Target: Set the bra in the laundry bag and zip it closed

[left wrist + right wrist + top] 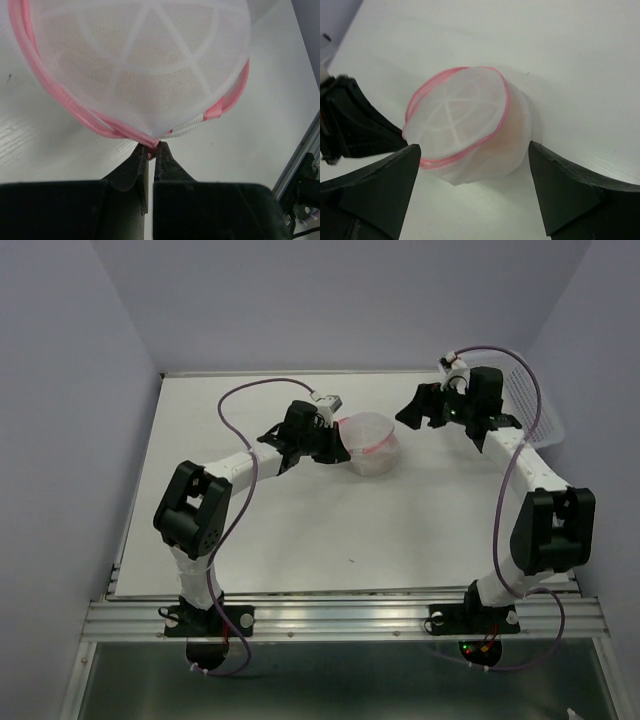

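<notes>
No text, label, brand, number readable in my views. Laundry bag (140, 60) mesh plain; my left gripper (153, 148) bare black.

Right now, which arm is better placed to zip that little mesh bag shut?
Probably the left. The left gripper is shut on the pink zipper band of the laundry bag, while the right gripper hangs open, apart from the bag and touching nothing.

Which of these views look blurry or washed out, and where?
Left wrist: bag mesh close up, greyish white with its weave clearly visible; left fingers dark and featureless. Right wrist: bag fairly sharp, right fingers soft at the edges. Top: evenly lit, only faint shadows.
</notes>
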Robot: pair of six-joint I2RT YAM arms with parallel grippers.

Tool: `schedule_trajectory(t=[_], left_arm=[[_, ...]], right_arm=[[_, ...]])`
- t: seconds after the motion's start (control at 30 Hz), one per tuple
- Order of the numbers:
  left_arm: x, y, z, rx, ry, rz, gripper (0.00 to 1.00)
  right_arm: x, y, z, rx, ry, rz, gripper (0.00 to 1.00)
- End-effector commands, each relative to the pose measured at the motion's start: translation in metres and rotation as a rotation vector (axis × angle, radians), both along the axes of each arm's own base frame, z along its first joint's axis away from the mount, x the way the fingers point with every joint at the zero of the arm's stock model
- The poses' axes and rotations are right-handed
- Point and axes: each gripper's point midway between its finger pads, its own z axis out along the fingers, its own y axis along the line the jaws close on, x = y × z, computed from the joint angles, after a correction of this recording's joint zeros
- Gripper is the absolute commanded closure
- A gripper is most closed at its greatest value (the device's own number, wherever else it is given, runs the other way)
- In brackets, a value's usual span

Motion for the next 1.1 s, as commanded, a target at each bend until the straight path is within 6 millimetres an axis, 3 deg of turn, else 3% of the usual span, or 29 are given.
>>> schedule_trajectory(t=[0.0, 0.1, 0.2, 0.33, 0.53, 0.73, 0.97, 1.07], left_arm=[[-0.002, -0.009, 0.043, -0.046, -0.008, -0.046, 1.00], [-0.004, -0.009, 0.047, -0.038, 0.004, -0.057, 1.00], [-0.009, -0.009, 0.055, -0.038, 0.015, -0.079, 1.00], [-0.020, -0.012, 0.069, -0.073, 0.020, -0.125, 1.00], [-0.027, -0.016, 0.073, -0.109, 0.055, -0.132, 1.00], [-0.028, -0.026, 0.087, -0.154, 0.074, -0.134, 1.00], [-0.036, -0.033, 0.081, -0.143, 0.079, -0.141, 1.00], [-0.042, -0.037, 0.080, -0.143, 0.080, -0.165, 1.00]], right_arm=[[-0.040, 0.006, 0.014, -0.435, -0.318, 0.284, 0.00], [-0.054, 0.022, 0.014, -0.658, -0.480, 0.431, 0.00], [-0.072, 0.045, 0.008, -0.748, -0.524, 0.583, 0.00], [-0.072, 0.057, 0.010, -0.842, -0.599, 0.649, 0.00], [-0.074, 0.071, 0.003, -0.851, -0.661, 0.741, 0.02], [-0.080, 0.086, -0.017, -0.861, -0.726, 0.888, 0.09], [-0.090, 0.094, -0.043, -0.810, -0.711, 0.979, 0.13], [-0.088, 0.100, -0.039, -0.772, -0.715, 0.972, 0.27]])
